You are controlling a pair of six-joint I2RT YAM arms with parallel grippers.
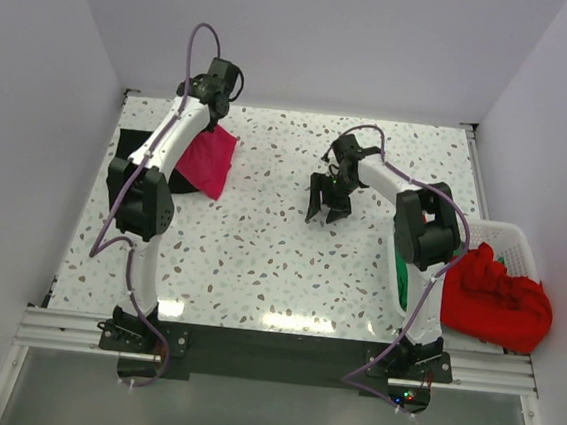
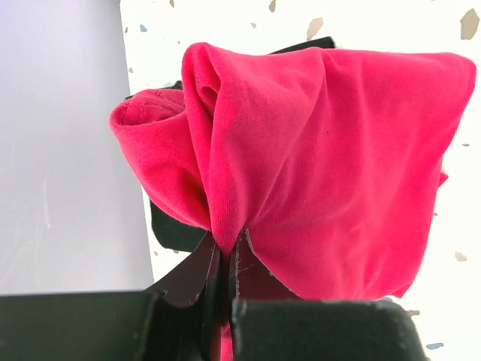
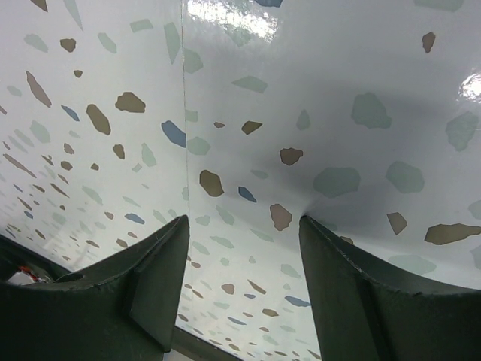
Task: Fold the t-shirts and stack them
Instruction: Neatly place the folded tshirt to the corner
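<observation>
Presently held: the magenta-pink t-shirt [image 2: 323, 165], gathered into a loose bundle and hanging by one pinched fold at the far left of the table [image 1: 259, 260].
Shirt axis: in the top view we read its length as running from the pinch toward the near edge. Its lower end reaches the black cloth, though we cannot tell whether it touches.
Stack base: the black t-shirt [image 1: 131, 146] lies flat under and to the left of the pink one, close to the left wall.
Left gripper [image 2: 225, 256]: clamped on the pink fold, fingers pressed together with cloth between them.
Deciding relation: the black shirt lies leftward and below the claw. We judge that the coming move must carry the pink shirt that way to centre it on the black one.
Nearer arm: the left, directly over both shirts.
Right gripper [image 3: 242, 219]: fingers apart, holding nothing, hovering above bare table mid-field, well apart from the shirts.
Remaining stock: a red t-shirt [image 1: 501, 299] heaped over the white lattice basket [image 1: 515, 235] at the right edge.
</observation>
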